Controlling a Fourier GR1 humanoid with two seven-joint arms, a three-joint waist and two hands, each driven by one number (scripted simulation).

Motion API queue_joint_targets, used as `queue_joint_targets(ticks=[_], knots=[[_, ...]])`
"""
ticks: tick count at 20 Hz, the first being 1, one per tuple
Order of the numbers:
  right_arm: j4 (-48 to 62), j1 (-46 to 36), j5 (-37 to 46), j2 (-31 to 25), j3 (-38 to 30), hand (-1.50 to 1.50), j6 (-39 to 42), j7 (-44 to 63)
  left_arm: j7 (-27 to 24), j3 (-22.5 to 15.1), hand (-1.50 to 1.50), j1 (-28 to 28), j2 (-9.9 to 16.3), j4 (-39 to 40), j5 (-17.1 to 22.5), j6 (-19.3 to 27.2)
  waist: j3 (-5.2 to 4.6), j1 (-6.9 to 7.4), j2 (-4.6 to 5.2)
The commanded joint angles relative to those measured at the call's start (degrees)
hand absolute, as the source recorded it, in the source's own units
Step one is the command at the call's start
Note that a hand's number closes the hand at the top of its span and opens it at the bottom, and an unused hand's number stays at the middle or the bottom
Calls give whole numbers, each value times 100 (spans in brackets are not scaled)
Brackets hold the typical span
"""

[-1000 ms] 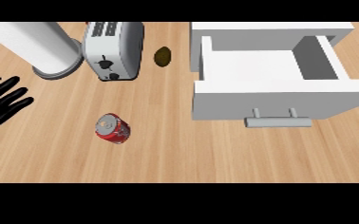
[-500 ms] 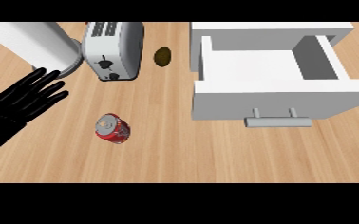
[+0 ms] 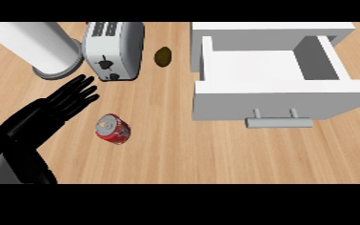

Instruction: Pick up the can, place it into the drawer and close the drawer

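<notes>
Now the left robot hand (image 3: 69,100) (fingers straight) hovers just beside the red can (image 3: 113,129) on the counter (image 3: 175,157).

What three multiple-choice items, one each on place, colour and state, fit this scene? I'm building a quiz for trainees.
1. The can lies:
A. inside the drawer
B. on the counter, near the left hand
C. on top of the toaster

2. The can is mostly:
A. red
B. green
C. blue

3. The drawer is:
A. shut
B. open with nothing showing inside
C. open with the can inside

Answers: 1 B, it rests on the wood just right of the left hand; 2 A, its side is red; 3 B, its white interior shows bare.
</notes>
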Motion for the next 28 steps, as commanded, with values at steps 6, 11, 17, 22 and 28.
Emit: queue_joint_targets(ticks=[6, 11, 17, 22, 28], knots=[[-7, -37, -58, 95, -342, -150, 308, 68, -970, -151, -150, -107, -644, 1024, -1484, -179, -1, -1, 3], [303, -428, -233, -76, -536, -150, 339, 190, -1715, 161, -150, -308, -551, 1699, -1990, -335, 0, 15, 4], [22, -240, -15, 278, -515, -150, 476, 200, -2904, 372, -150, -433, -344, 2916, -2722, -650, -2, 2, 6], [-399, 130, -1010, -78, -1115, -150, 733, 661, -3850, 319, -150, -548, -313, 3883, -3388, -645, -7, -48, 8], [-239, 62, -797, 151, -1139, -150, 949, 570, -4516, 282, -150, -1108, -344, 5046, -3842, -483, -4, -35, 7]])
